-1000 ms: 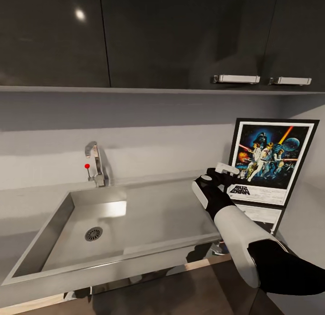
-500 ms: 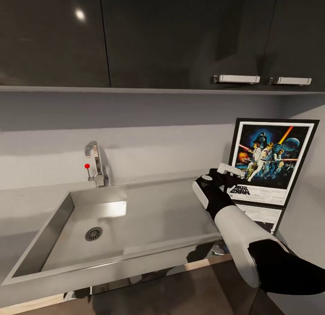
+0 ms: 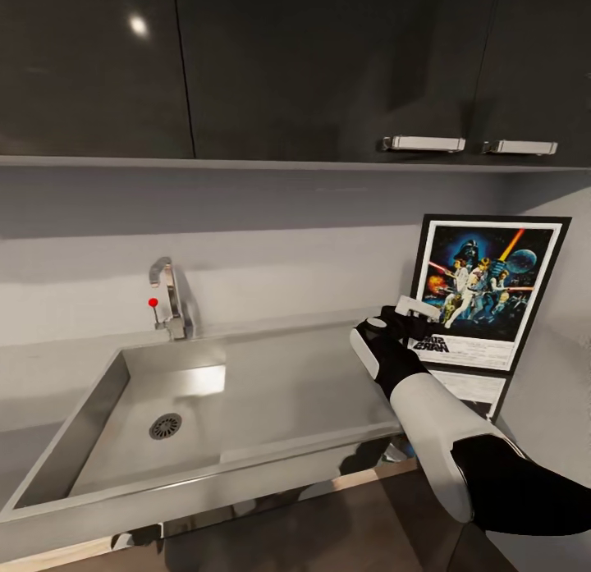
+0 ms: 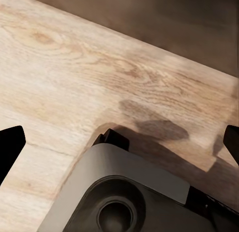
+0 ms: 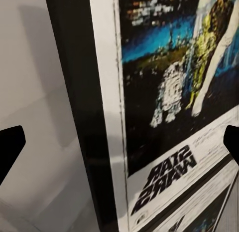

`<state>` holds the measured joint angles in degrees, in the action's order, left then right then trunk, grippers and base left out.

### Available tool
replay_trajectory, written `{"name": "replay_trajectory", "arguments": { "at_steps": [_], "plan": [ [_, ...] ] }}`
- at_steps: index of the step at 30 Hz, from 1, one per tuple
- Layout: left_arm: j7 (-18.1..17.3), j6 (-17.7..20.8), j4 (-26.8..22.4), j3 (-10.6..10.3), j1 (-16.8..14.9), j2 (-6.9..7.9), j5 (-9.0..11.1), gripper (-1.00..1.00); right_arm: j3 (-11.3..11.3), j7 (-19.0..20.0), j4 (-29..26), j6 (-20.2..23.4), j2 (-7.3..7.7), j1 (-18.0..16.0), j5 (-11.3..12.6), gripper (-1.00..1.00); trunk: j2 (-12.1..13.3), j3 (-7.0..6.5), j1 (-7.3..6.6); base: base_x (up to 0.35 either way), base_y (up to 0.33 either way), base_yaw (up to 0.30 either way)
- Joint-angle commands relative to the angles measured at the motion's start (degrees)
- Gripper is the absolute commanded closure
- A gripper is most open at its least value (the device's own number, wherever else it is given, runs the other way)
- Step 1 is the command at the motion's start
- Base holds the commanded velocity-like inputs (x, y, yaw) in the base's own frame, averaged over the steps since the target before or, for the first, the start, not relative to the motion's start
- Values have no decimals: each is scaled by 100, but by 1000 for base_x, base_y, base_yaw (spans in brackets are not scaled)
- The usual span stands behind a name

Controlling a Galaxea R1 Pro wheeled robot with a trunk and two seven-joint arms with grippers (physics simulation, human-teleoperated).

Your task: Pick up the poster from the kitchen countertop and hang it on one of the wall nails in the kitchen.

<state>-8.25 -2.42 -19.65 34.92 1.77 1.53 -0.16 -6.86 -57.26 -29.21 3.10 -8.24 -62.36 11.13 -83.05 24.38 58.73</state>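
Black-framed, white-bordered poster (image 3: 486, 293) stands upright on the countertop (image 3: 312, 367).

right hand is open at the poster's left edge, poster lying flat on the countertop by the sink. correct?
Not flat. In the head view the poster stands upright, leaning back against the wall, with its bottom edge on the countertop to the right of the sink. The rest holds: the right hand is open at its left edge.

Kitchen: sink (image 3: 189, 408), tap (image 3: 168, 297), cupboards (image 3: 328, 63).

Glossy poster (image 3: 486, 291), glossy grey kitchen countertop (image 3: 328, 342), steel sink (image 3: 205, 408).
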Motion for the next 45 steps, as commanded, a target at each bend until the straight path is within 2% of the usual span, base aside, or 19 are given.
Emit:
{"name": "replay_trajectory", "arguments": {
  "at_steps": [1, 45],
  "plan": [
    [-45, -4, -4, 42, -1, -4, -2, -100, -44, -39, -5, 33, 6, -4, 47, -100, -3, 5, 0, 0, 0, -42],
    [-45, 2, -4, 42, -1, -3, -2, -100, -44, -39, -23, 33, 6, -4, 47, -100, -3, 5, 0, 32, 0, -6]
  ]
}}
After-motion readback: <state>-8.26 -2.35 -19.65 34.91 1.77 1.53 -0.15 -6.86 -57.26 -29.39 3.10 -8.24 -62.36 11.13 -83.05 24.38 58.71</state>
